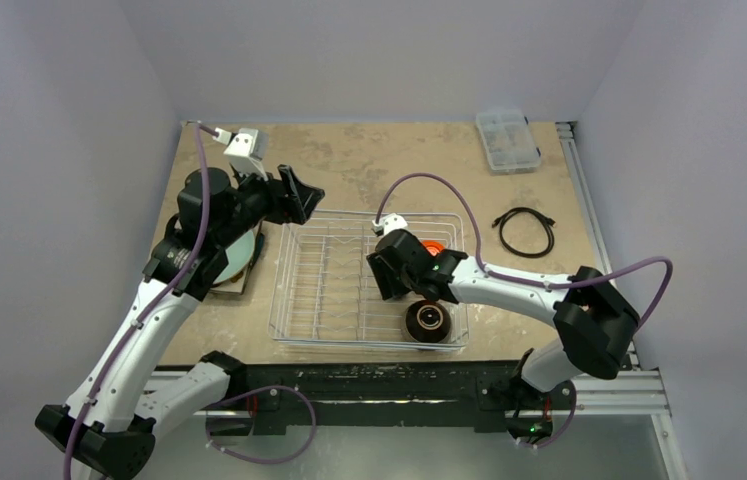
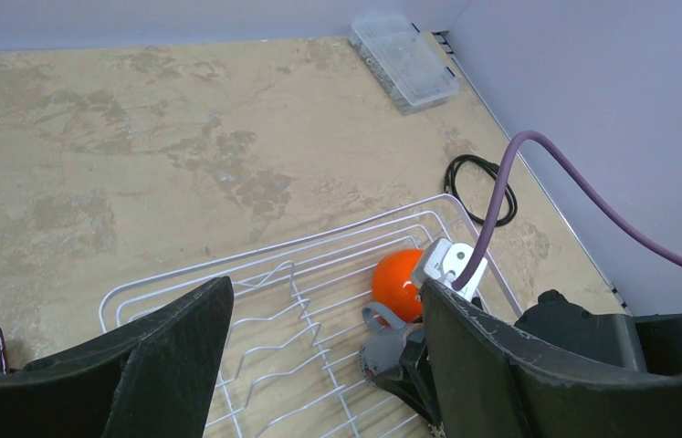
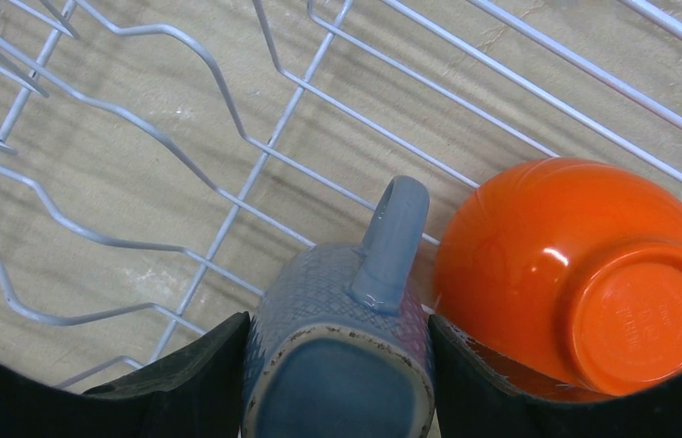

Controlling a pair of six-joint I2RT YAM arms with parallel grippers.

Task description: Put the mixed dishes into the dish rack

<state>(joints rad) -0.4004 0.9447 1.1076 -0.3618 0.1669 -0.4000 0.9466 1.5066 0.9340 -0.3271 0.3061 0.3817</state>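
Right gripper (image 3: pixel 337 379): mine, one; black jaws partly spread and clamped on the grey cup's two sides.
Grey cup (image 3: pixel 337 301): one; blue-grey ceramic with cross-hatched relief and a smooth loop handle (image 3: pixel 393 233), gripped inside the dish rack.
Orange bowl (image 3: pixel 583 274): one; glossy, round, upside down with foot ring up, in the rack just beside the cup.
Left gripper (image 2: pixel 319 360): mine, one; jaws wide apart, nothing in them, above the rack's far-left corner.
Dish rack (image 1: pixel 279 295): one; silver-white wire, rectangular, wavy divider rows.
Dark brown bowl (image 1: pixel 429 322): one; in the rack's near-right corner.
Plates: two, left of the rack under my left arm; round pale-teal plate (image 1: pixel 239 255) on a square plate (image 1: pixel 234 287).
Table (image 1: pixel 399 160): mottled tan.
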